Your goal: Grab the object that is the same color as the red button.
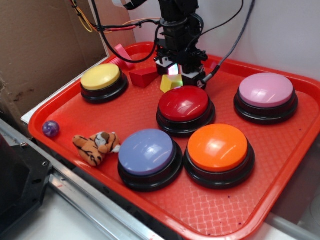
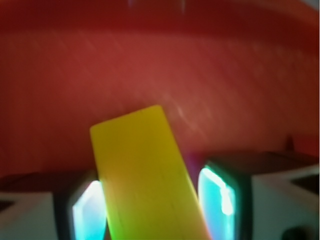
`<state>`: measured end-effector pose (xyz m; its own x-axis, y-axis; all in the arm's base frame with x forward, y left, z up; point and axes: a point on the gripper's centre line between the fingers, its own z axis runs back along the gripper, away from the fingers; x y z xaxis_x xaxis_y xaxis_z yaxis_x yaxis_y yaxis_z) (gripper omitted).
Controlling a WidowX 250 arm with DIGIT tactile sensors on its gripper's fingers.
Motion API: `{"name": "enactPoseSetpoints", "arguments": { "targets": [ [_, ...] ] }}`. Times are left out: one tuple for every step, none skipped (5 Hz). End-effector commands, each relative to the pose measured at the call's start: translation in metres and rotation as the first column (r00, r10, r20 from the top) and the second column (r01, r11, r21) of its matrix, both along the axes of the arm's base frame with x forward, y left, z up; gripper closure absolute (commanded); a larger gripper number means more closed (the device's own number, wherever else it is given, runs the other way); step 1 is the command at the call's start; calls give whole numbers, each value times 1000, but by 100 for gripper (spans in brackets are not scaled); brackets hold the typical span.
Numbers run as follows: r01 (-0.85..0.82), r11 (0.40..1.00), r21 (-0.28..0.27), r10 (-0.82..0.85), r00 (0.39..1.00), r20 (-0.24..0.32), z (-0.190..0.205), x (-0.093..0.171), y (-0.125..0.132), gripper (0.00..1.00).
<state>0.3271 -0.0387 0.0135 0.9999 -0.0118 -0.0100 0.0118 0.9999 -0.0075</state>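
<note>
A red tray (image 1: pixel 280 165) holds everything here, so let's sweep it left to right. Far off to the left of the fingers, near the tray's front-left corner, sits a small purple ball (image 1: pixel 50 128). Next to it lies a striped tiger plush (image 1: pixel 96 146). Up behind, the yellow button (image 1: pixel 102 80) sits left of the fingers, and behind that a pink block (image 1: pixel 122 53) leans near the tray's back rim.

Closer in, a red block (image 1: pixel 143 76) lies just to the left of the fingers, apart from them. It is the same color as the red button (image 1: pixel 184 106), which sits directly in front of the fingers and very near them.

Now the gripper (image 1: pixel 176 75) itself: it's down at the back of the tray with a yellow block (image 2: pixel 145 175) between its fingers (image 2: pixel 220 197). In the wrist view the block fills the gap, with glowing pads on both sides. The left one looks to be touching it. On the right a thin gap may show, so I cannot tell if the grip is firm.

Out front sit the purple button (image 1: pixel 148 155) and the orange button (image 1: pixel 218 151), then the pink button (image 1: pixel 266 95) well to the right of the fingers. That's 5 buttons in the tray. No readable writing shows anywhere.
</note>
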Motion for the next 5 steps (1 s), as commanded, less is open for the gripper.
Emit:
{"name": "enactPoseSetpoints", "arguments": {
  "targets": [
    [-59, 997, -45, 62, 995, 77, 104, -29, 9, 100],
    [-120, 988, -92, 126, 990, 58, 136, -65, 16, 100],
    [-192, 978, -80, 199, 975, 94, 158, -105, 18, 100],
    [-245, 968, -57, 250, 962, 106, 162, -129, 17, 100],
    [-190, 982, -14, 191, 981, 30, 165, -127, 23, 100]
  ]
}}
